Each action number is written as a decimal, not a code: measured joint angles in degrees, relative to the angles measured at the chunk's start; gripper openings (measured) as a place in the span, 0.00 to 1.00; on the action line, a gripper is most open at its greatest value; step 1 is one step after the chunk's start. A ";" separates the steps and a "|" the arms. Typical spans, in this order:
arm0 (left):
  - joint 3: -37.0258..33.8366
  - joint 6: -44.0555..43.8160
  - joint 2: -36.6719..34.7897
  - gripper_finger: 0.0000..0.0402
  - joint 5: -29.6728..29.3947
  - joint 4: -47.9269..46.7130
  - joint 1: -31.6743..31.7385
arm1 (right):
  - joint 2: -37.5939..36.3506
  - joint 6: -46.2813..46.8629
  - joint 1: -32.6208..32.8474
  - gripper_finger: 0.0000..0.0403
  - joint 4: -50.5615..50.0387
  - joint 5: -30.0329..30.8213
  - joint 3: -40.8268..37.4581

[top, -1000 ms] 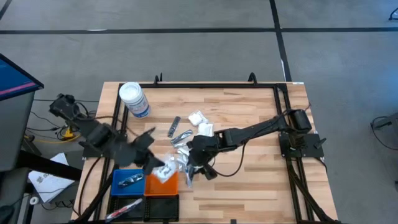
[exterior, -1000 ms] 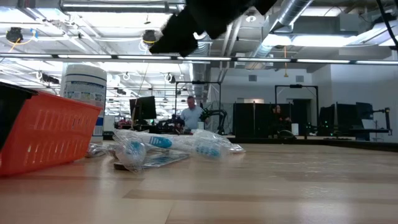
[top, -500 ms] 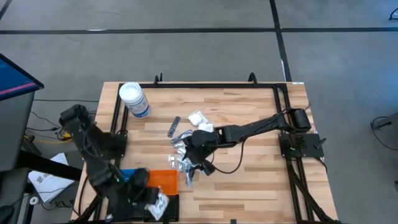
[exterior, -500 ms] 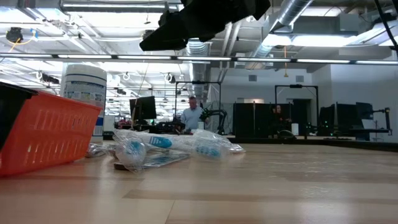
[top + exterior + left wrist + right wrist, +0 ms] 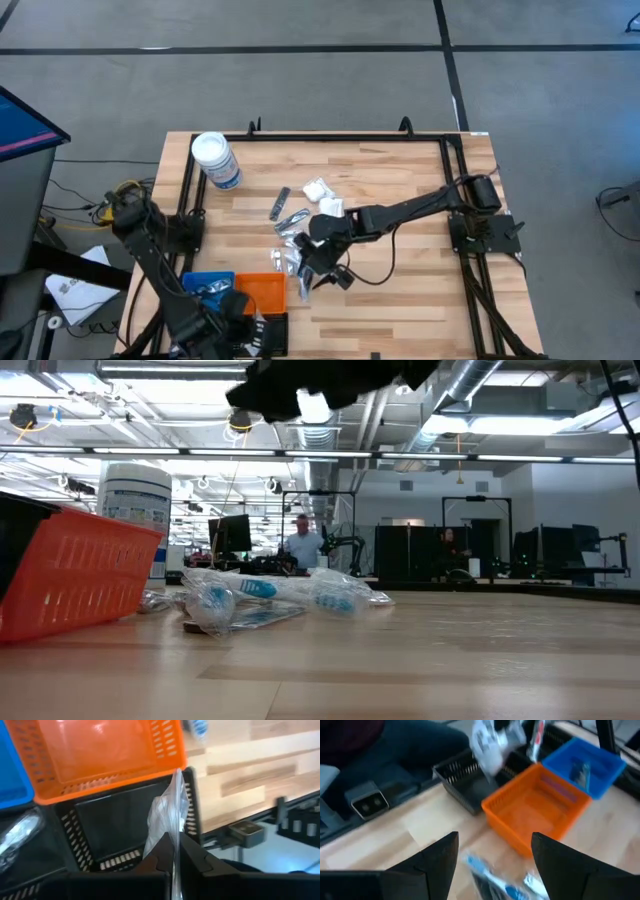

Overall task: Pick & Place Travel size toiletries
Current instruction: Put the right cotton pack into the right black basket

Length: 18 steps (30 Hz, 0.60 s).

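My left gripper is shut on a small white packet in a clear wrapper. It hangs over the black tray at the table's near left corner, next to the orange tray. The other travel size toiletries, blue-and-white tubes in wrappers and white packets, lie loose on the table's middle. My right gripper hovers open above the near end of that pile, touching nothing. It is the dark shape at the top of the low view. My left gripper pinches the packet's clear wrapper between its two fingers. The fingers come from above, slanting down. The white packet sticks out past the fingertips, lifted clear above the black tray's floor.
A blue tray with silvery items stands left of the orange tray. A large white-lidded jar stands at the far left. The table's right half is bare wood. People stand in the room beyond the table.
My left gripper has carried the packet from above the orange tray toward the table's near edge, coming down over the black tray and rolling as it went. My right gripper has stayed above the pile and rolled a little.
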 joint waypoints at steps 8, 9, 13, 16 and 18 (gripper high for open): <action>0.02 0.02 1.77 0.00 -0.08 -0.68 -0.38 | 0.00 -0.85 4.92 0.61 4.96 3.01 0.00; 0.02 0.02 2.01 0.00 -0.01 -1.08 -0.39 | 0.00 -1.33 5.58 0.61 5.02 3.94 0.00; 0.02 0.09 2.15 0.00 0.25 -3.34 -0.39 | 0.00 -1.64 7.58 0.61 5.77 7.40 0.00; 0.02 0.11 2.15 0.00 0.49 -5.17 -0.67 | 0.00 -0.35 7.71 0.61 6.16 8.07 0.00; 0.02 0.15 2.15 0.00 1.31 -5.27 -0.72 | 0.00 0.82 7.62 0.61 6.42 8.91 0.00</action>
